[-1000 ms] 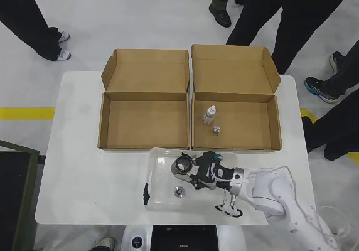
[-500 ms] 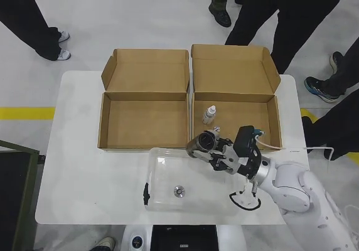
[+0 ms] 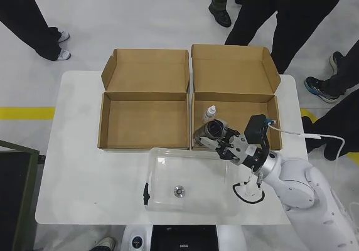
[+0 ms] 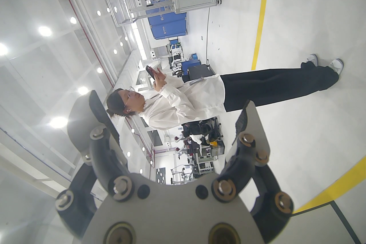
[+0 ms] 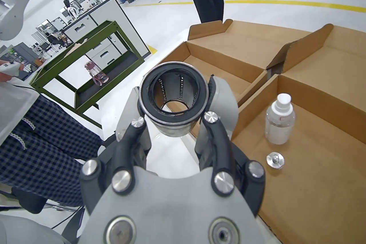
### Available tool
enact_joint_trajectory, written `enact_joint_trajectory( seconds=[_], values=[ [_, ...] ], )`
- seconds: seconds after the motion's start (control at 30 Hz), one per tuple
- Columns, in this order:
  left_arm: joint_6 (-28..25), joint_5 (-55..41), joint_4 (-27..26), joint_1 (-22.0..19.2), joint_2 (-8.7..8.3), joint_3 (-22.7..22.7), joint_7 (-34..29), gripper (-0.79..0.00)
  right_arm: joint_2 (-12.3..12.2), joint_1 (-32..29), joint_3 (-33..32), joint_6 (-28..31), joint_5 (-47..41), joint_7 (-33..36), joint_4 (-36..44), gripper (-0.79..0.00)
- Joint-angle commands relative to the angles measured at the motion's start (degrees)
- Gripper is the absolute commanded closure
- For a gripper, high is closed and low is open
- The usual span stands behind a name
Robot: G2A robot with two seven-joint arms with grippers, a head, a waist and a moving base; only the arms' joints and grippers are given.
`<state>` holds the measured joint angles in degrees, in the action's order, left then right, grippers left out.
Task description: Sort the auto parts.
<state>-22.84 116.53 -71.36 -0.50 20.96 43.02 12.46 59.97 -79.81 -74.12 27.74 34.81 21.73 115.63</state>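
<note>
Tabletop (image 3: 79, 157): right end effector (image 5: 174, 97) clamps bearing (image 5: 175, 126) over box (image 5: 251, 110) near corner.

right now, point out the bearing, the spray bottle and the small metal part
bearing (image 5: 173, 129), right wrist view, metal outer wall
spray bottle (image 5: 278, 126), right wrist view, clear body
small metal part (image 5: 275, 160), right wrist view, top face

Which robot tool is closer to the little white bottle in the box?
Right. The right tool holds a metal ring just beside the bottle. The left tool faces the room, away from the table.
</note>
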Motion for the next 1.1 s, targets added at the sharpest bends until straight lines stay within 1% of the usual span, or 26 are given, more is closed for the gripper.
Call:
enact_joint_trajectory(
  seconds=[0.0,0.67,0.77,0.9,1.07],
  values=[
    [0.00,0.00,0.00,0.00,0.00,0.00,0.00,-0.785,0.00,0.00,0.00,0.03,0.01,0.01,0.00,0.000],
    [0.00,0.00,0.00,0.00,0.00,0.00,0.00,-0.785,0.01,-0.05,0.01,-0.14,0.04,-0.11,-0.03,0.000],
    [0.00,0.00,0.00,0.00,0.00,0.00,0.00,-0.785,0.15,0.02,0.87,-0.62,0.90,-0.50,-0.69,0.000],
    [0.00,0.00,0.00,0.00,0.00,0.00,0.00,-0.785,0.50,1.81,2.80,-1.10,2.26,-0.75,-2.17,0.000],
    [0.00,0.00,0.00,0.00,0.00,0.00,0.00,-0.785,1.20,5.97,6.15,-1.92,4.58,-0.97,-4.65,0.000]
  ],
)
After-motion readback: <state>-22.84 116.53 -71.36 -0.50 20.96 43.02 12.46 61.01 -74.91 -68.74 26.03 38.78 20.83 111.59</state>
